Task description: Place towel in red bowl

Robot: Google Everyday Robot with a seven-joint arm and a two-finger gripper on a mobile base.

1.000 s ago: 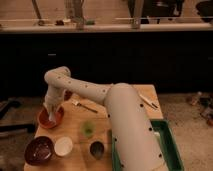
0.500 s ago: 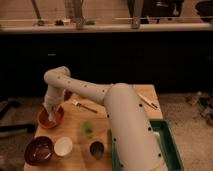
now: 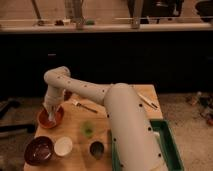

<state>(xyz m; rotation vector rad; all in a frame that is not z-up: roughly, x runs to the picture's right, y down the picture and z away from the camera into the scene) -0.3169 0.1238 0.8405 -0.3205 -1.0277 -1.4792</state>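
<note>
gripper (image 3: 50, 113) over red bowl (image 3: 50, 118), towel (image 3: 51, 116) inside, no legible writing

Dim room: dark cabinet fronts (image 3: 150, 60) beneath a long counter (image 3: 125, 27), gripper (image 3: 50, 116) over wooden table (image 3: 75, 125)

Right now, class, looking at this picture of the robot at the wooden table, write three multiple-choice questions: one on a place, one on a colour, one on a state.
1. Where is the gripper?
A. over the red bowl
B. over the green tray
C. beside the fork

2. What colour is the small cup in the middle of the table?
A. blue
B. green
C. black

3. How does the white bowl sit?
A. upside down
B. on its side
C. upright

Answers: 1 A, the arm ends above the red bowl. 2 B, it looks green. 3 C, its opening faces up.
</note>
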